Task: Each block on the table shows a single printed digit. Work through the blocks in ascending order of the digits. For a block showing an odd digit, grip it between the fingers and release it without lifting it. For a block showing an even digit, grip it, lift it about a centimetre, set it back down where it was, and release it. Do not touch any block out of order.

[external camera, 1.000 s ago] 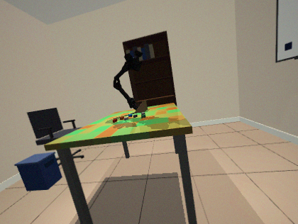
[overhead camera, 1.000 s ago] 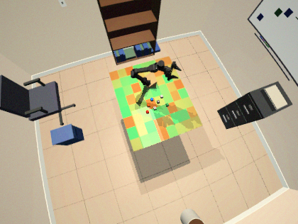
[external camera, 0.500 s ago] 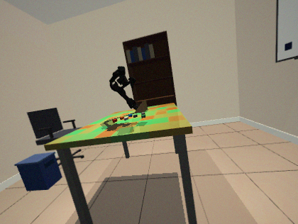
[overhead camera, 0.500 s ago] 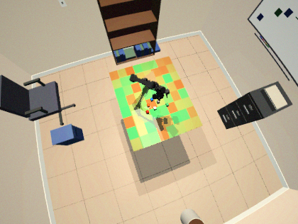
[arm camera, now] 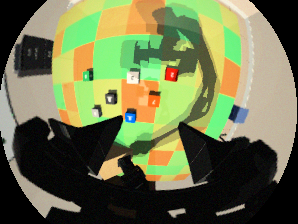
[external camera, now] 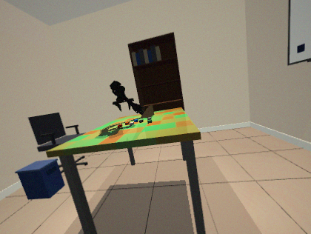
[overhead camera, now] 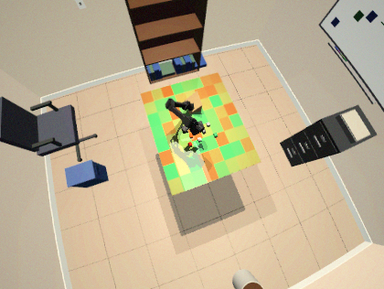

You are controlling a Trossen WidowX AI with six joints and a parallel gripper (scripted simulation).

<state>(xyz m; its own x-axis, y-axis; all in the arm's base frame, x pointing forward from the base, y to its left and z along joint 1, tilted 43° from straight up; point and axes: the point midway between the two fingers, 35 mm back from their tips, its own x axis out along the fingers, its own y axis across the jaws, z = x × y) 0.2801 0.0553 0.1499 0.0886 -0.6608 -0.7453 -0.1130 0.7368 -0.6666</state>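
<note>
1. My fingers (external camera: 124,105) stand open above the worktop (overhead camera: 238,155) (external camera: 163,134) (arm camera: 115,52), gripping nothing.
2. The red block (arm camera: 171,74) lies beyond them, right of the larger white block (arm camera: 133,77) in the wrist view.

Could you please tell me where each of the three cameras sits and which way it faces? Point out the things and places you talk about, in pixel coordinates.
Top: high above, looking steeply down on the orange-and-green checkered table (overhead camera: 171,172) (external camera: 174,134) (arm camera: 112,19); the black arm shows.
Exterior: off one table edge, near tabletop height, facing the tall dark-brown bookcase (overhead camera: 143,57) (external camera: 178,70); arm in profile.
Wrist: on the arm, looking down past the open black gripper (external camera: 124,108) (arm camera: 151,122) at small blocks.
Top and exterior share table, bookcase and arm.
</note>
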